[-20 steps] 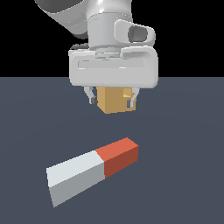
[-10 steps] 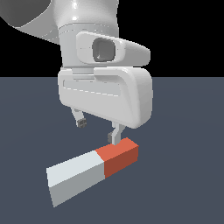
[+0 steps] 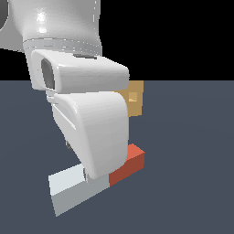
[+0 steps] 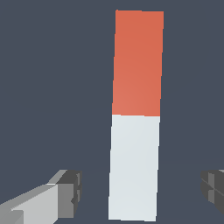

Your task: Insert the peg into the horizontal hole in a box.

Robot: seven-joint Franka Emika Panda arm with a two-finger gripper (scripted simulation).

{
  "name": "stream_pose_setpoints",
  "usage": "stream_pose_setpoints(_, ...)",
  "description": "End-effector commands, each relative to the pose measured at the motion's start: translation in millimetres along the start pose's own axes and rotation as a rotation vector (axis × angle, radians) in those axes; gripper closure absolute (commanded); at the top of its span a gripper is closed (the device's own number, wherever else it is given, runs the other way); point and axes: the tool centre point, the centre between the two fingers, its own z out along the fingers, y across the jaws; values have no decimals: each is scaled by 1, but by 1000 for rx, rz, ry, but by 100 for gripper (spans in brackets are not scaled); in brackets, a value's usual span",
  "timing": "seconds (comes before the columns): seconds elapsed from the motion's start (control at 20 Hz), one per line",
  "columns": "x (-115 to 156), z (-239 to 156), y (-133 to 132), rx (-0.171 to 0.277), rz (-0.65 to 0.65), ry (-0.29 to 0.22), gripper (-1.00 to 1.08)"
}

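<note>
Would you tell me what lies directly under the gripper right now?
The peg lies flat between the open fingers, its white part under the gripper. In the exterior view the hand covers the peg's middle.

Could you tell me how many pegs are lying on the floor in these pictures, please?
1. The peg lies flat on the dark floor, straddled by the open gripper, in front of the box. The arm hides some floor, so another could be concealed.

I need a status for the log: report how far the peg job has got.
Done: the gripper is lined up over the peg, fingers open on either side of its white part. In hand: lowering the open gripper for the grasp; no contact shows yet. Left: lift the peg off the floor and push it into the hole in the box behind.
</note>
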Motion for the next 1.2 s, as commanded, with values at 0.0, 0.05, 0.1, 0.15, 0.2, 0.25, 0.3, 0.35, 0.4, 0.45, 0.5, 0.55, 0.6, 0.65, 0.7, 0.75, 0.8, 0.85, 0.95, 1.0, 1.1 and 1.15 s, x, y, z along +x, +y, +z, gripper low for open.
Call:
stream_pose_setpoints(0.0, -5, 3, 0, 0, 28, -1, -92)
stream_pose_setpoints(0.05, -6, 3, 0, 0, 33, -1, -92)
stream_pose_setpoints(0.1, -7, 3, 0, 0, 37, -1, -92)
stream_pose_setpoints(0.15, -7, 3, 0, 0, 38, -1, -92)
stream_pose_setpoints(0.2, -6, 3, 0, 0, 31, -1, -92)
stream_pose_setpoints(0.25, -6, 3, 0, 0, 31, -1, -92)
stream_pose_setpoints(0.3, -6, 4, 0, 0, 31, -1, -92)
stream_pose_setpoints(0.35, -6, 6, 0, 0, 31, -1, -92)
stream_pose_setpoints(0.4, -6, 8, 0, 0, 32, -1, -92)
stream_pose_setpoints(0.45, -6, 11, 0, 0, 32, -1, -92)
stream_pose_setpoints(0.5, -6, 15, 0, 0, 33, -1, -92)
stream_pose_setpoints(0.55, -7, 19, -1, 0, 34, -1, -92)
stream_pose_setpoints(0.6, -7, 24, -1, 0, 34, -1, -92)
stream_pose_setpoints(0.65, -7, 30, -1, 0, 35, -1, -92)
stream_pose_setpoints(0.7, -7, 35, -1, 0, 36, -1, -92)
stream_pose_setpoints(0.75, -7, 40, -1, 0, 37, -1, -92)
stream_pose_setpoints(0.8, -7, 43, -1, 0, 37, -1, -92)
stream_pose_setpoints(0.85, -7, 47, -1, 0, 37, -1, -92)
stream_pose_setpoints(0.95, -7, 51, -1, 0, 37, -1, -92)
stream_pose_setpoints(1.0, -7, 53, -1, 0, 38, -1, -92)
stream_pose_setpoints(1.1, -7, 54, -1, 0, 38, -1, -92)
stream_pose_setpoints(1.15, -7, 54, -1, 0, 38, -1, 108)
